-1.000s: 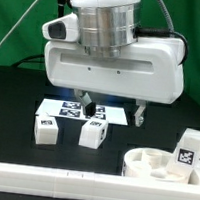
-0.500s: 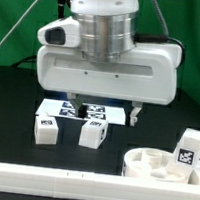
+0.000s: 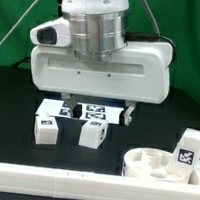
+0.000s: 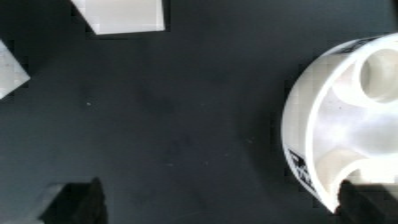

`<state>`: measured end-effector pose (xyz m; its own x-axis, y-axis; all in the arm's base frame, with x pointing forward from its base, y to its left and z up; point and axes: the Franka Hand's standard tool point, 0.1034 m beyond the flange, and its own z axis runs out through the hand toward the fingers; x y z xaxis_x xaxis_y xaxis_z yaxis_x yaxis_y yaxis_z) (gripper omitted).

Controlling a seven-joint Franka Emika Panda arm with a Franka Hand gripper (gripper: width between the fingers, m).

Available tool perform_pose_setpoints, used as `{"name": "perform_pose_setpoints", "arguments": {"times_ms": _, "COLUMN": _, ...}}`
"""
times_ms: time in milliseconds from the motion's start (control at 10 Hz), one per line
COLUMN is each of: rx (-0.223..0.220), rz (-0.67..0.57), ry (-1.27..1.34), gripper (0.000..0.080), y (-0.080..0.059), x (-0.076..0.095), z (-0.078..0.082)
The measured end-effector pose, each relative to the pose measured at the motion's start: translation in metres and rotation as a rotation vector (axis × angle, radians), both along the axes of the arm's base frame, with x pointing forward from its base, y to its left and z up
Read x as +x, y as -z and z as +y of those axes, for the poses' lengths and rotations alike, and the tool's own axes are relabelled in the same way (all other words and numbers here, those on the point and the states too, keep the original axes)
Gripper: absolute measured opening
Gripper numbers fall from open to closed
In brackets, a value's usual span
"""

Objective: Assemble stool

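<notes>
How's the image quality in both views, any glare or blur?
Wrist view: the seat disc glares white with soft edges, and the dark fingers are blurred. Exterior view: evenly lit and sharper, with the tags on the legs showing clearly.

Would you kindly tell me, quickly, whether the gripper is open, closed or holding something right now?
Gripper: open, jaws wide apart, holding nothing.

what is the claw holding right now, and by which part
Nothing: the claw stands open and empty above the dark table, touching no stool part.
</notes>
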<state>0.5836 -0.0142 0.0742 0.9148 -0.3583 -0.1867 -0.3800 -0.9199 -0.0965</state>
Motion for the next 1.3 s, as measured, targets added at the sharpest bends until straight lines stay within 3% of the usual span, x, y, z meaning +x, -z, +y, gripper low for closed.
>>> {"name": "perform_pose_setpoints", "arguments": {"times_ms": 200, "rx": -0.012, "rz": -0.005, "ry": -0.002, "gripper": 0.0649, "y": 0.004, "x": -0.009, "z": 0.002}}
{"name": "perform_pose_setpoints", "arguments": {"times_ms": 500, "rx": -0.015, "rz": 0.005, "ry": 0.043, "gripper": 0.0649, "y": 0.014, "x": -0.036, "z": -0.015}}
{"name": "perform_pose_setpoints", "arguments": {"times_ms": 800, "rx": -0.015, "rz": 0.005, "ry": 0.041, "gripper": 0.0649, "y": 0.015, "x": -0.036, "z": -0.013}}
{"name": "perform_pose_setpoints", "arguments": {"times_ms": 1300, "rx": -0.045, "rz": -0.006, "ry": 0.056, "gripper": 0.0649, "y": 0.041, "x": -0.062, "z": -0.017}}
